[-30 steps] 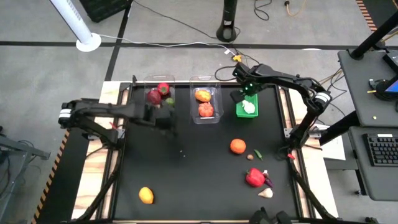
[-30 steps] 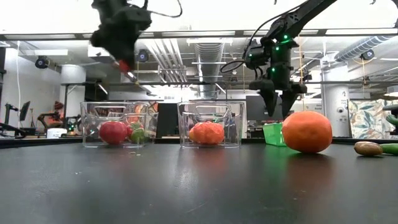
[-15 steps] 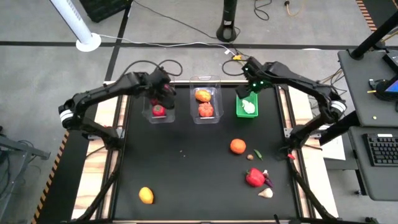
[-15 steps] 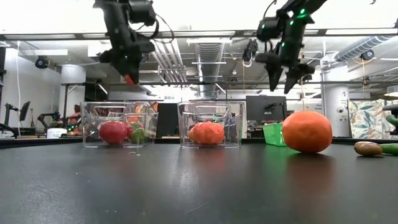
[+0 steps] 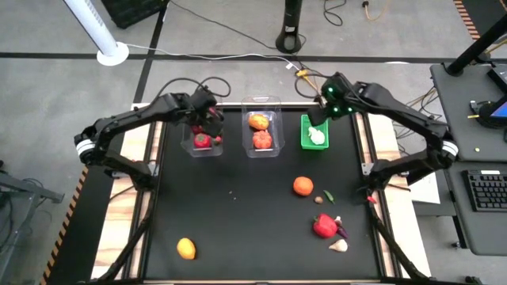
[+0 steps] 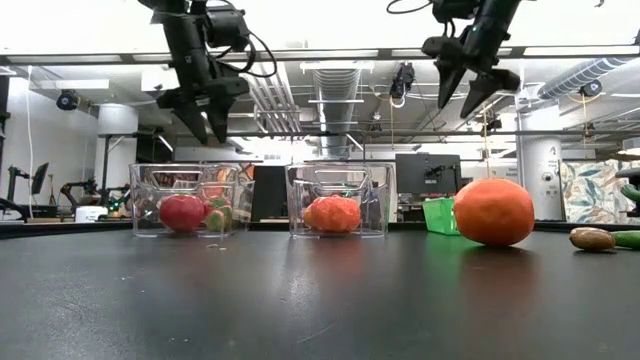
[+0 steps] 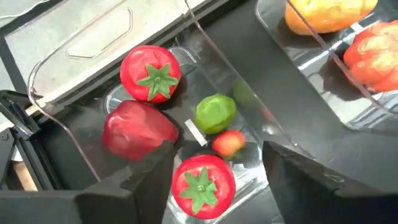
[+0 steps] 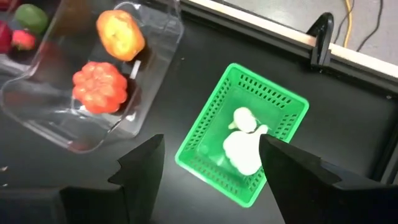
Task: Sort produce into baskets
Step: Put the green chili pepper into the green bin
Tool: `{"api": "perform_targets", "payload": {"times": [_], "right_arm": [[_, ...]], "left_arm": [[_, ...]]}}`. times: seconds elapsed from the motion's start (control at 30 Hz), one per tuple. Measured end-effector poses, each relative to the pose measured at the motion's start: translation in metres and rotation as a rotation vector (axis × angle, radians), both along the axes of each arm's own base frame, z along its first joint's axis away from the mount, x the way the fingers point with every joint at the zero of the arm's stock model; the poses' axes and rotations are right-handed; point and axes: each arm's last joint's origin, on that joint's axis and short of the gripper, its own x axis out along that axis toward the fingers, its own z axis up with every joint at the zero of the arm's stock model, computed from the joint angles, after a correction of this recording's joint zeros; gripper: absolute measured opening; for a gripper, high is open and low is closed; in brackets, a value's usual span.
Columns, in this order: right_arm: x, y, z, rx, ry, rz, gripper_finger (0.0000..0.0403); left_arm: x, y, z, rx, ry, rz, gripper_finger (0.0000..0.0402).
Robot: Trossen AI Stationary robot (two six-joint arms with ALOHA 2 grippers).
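The black desk point(image 5: 238, 214) carries three baskets in a row along its far edge. The left pincer point(image 5: 207, 120) hangs directly above the left clear tub point(image 5: 203, 131), its fingers parted with nothing between them. Straight beneath it, in the tub, lie two red tomatoes with green stems point(image 7: 150, 73), a dark red piece point(image 7: 138, 129), a lime green piece point(image 7: 216, 112) and a small reddish piece point(image 7: 229, 142).

The right pincer point(image 5: 326, 111) hangs high above the green mesh basket point(image 5: 304, 136), fingers spread apart and holding nothing. Below it, inside that basket, lie white garlic-like pieces point(image 8: 244, 142).

Between the two pincers stands the second clear tub point(image 5: 261, 131), holding an orange-yellow piece point(image 8: 120, 32) and a ribbed orange piece point(image 8: 99, 86).

Nearer the front of the desk than the right pincer, well away from it, an orange point(image 5: 303, 186) lies loose. Just beside it are a small brown piece point(image 5: 318, 199) and a small green piece point(image 5: 329, 195). Farther forward lies a red pepper point(image 5: 324, 226) with a dark purple piece point(image 5: 341, 230) touching it and a white garlic-like piece point(image 5: 338, 245) close by. Far forward of the left pincer, alone, lies an orange-yellow fruit point(image 5: 185, 248).
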Motion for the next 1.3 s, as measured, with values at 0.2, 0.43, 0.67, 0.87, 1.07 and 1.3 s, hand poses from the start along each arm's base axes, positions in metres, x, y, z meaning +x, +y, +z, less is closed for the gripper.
{"api": "perform_targets", "payload": {"times": [0.2,0.43,0.67,0.87,1.07,1.3], "right_arm": [[0.002,0.021,0.001,0.139,-0.038,0.061,0.0249],[0.01,0.061,-0.003,0.282,0.04,0.134,0.0243],[0.015,0.107,-0.008,0.367,0.147,0.185,0.024],[0.017,0.136,-0.013,0.398,0.187,0.199,0.0232],[0.013,0.156,-0.038,0.43,0.286,0.176,0.0219],[0.003,0.166,-0.087,0.456,0.414,0.101,0.021]], "left_arm": [[0.012,-0.014,0.014,0.006,-0.057,-0.059,0.0243],[0.029,-0.042,0.033,0.031,-0.114,-0.177,0.0244],[0.038,-0.063,0.047,0.042,-0.153,-0.263,0.0244],[0.041,-0.076,0.073,0.069,-0.22,-0.312,0.0244],[0.035,-0.085,0.111,0.125,-0.263,-0.363,0.0244],[0.021,-0.095,0.145,0.183,-0.278,-0.371,0.0244]]}}
